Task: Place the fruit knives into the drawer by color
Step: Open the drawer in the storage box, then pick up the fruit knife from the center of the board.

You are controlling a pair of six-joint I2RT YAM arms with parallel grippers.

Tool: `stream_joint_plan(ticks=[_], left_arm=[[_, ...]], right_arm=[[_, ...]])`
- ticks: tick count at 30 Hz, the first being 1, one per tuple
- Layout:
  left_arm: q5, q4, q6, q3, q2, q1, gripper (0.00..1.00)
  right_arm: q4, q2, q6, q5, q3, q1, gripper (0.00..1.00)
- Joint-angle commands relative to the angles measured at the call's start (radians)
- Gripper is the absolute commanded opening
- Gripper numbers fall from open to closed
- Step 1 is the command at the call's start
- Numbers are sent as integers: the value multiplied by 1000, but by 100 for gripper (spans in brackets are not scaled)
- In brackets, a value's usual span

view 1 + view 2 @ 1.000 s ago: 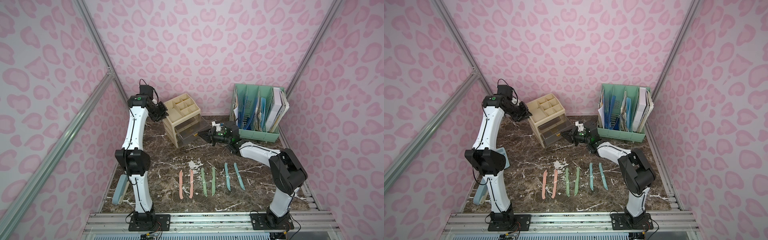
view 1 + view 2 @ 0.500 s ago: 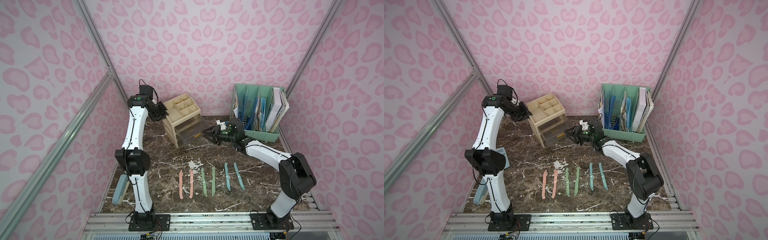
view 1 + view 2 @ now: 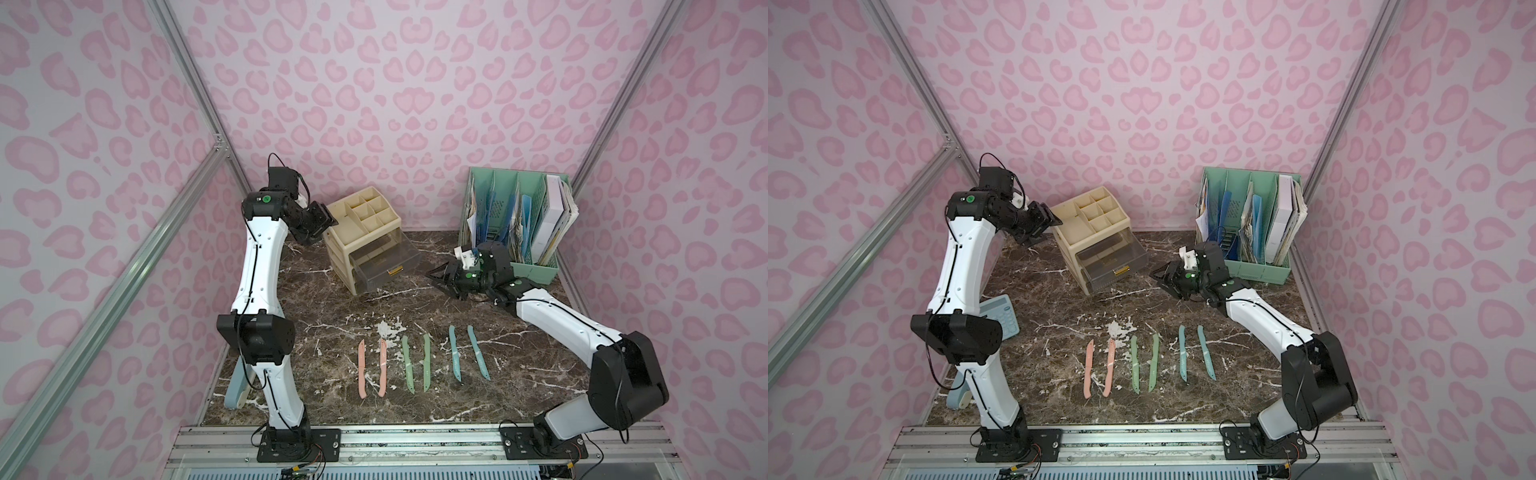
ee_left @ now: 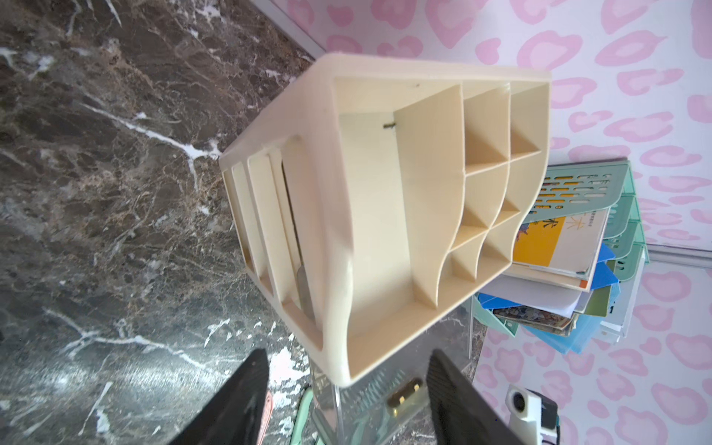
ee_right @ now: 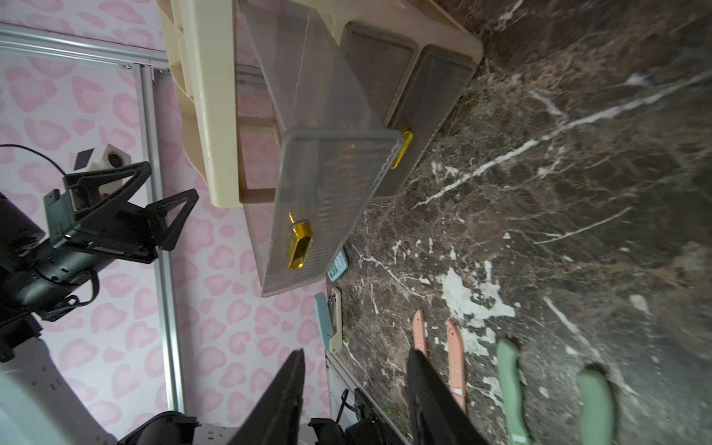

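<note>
The left gripper (image 3: 328,217) is hanging wide and empty beside the cream plastic organiser (image 3: 337,243). The right gripper (image 3: 434,278) is gaping empty, facing the organiser's pulled-out clear plastic drawer (image 3: 382,257).

A: Any print legible on the worktop?
B: Barely. An orange-and-white book cover (image 4: 558,235) in the green file rack (image 4: 622,185) carries large Chinese characters and a small printed line. They're partly covered and too blurred to read.
A: Calculator (image 3: 1003,318)?
B: Keys visible, markings too small. No text reads clearly.
</note>
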Motion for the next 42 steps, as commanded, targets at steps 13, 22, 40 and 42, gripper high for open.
stream_joint_plan(ticks=[13,22,40,42], left_arm=[[-34,106,34,-475,-317,-47,84],[-31,143,32,-761,-522,-101,95],[76,227,-10,-1085,-807,-171,99],[77,231,-14,-1091,-814,-174,99]], right_arm=[[-512,-10,-451,358,-5,-7,63],[-625,43,-492,529,-37,40,68],[-561,90,-512,618,-198,48,58],[-549,92,-511,622,-210,47,55]])
